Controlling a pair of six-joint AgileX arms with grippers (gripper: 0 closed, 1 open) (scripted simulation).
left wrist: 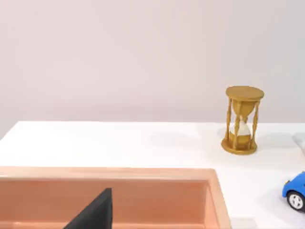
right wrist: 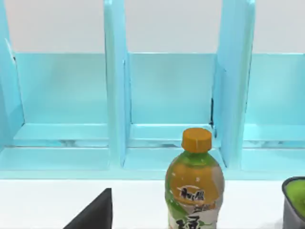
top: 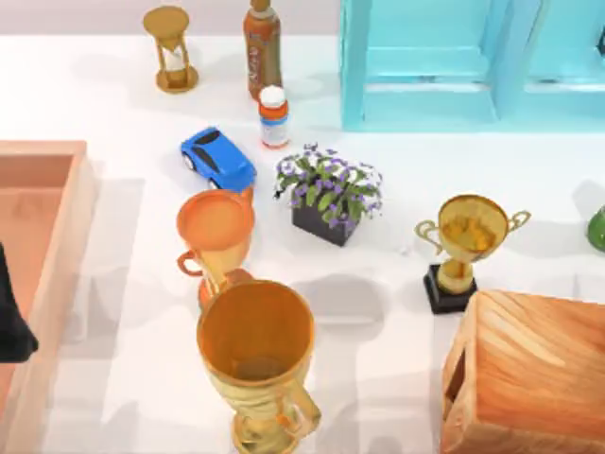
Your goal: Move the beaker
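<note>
The beaker [top: 597, 229] is a small glossy dark-green rounded vessel, cut off by the top view's right edge, to the right of a gold trophy cup [top: 468, 248]. My left gripper [top: 11, 317] is a dark shape at the far left, over the terracotta tray [top: 57, 246], far from the beaker. In the left wrist view a dark part of that gripper [left wrist: 95, 212] hangs above the tray [left wrist: 143, 174]. A dark part of my right gripper [right wrist: 95, 212] faces the turquoise shelf [right wrist: 114, 95].
Two large gold trophies [top: 255, 359] [top: 216, 232], a blue toy car [top: 217, 159], a potted plant [top: 329, 194], a pill bottle [top: 273, 116], a brown bottle [top: 262, 47] and an hourglass [top: 170, 49] stand around. A wooden box [top: 529, 374] sits front right. An orange-capped drink bottle [right wrist: 194, 186] stands before the shelf.
</note>
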